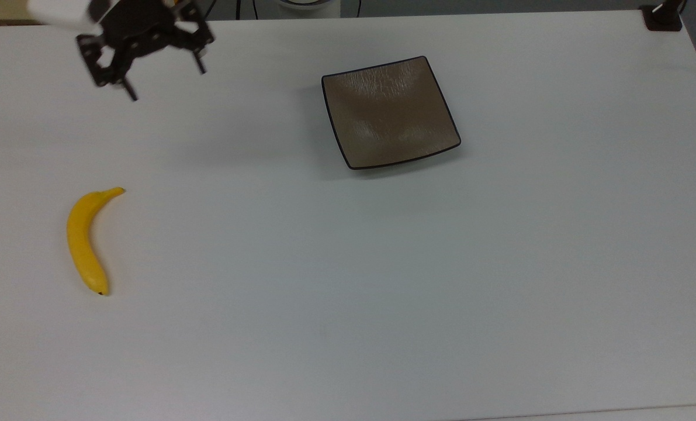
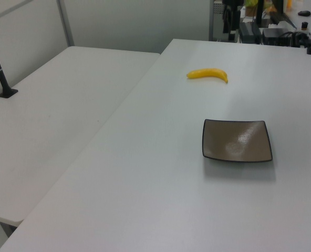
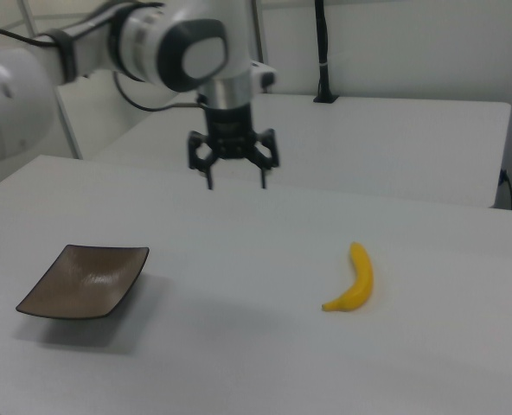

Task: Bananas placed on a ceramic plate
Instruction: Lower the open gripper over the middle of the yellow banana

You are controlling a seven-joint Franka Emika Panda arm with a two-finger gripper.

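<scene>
The arm point(image 3: 165, 39) consists of rounded white glossy link housings with dark grey joint caps and black rings. A thin black cable runs along its outside. The gripper point(image 3: 236, 180) is black, with an open-framed body and two thin black fingers point(image 3: 209, 177).

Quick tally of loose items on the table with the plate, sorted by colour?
Yellow: 1, the banana
Brown-grey: 1, the plate
Total: 2
</scene>
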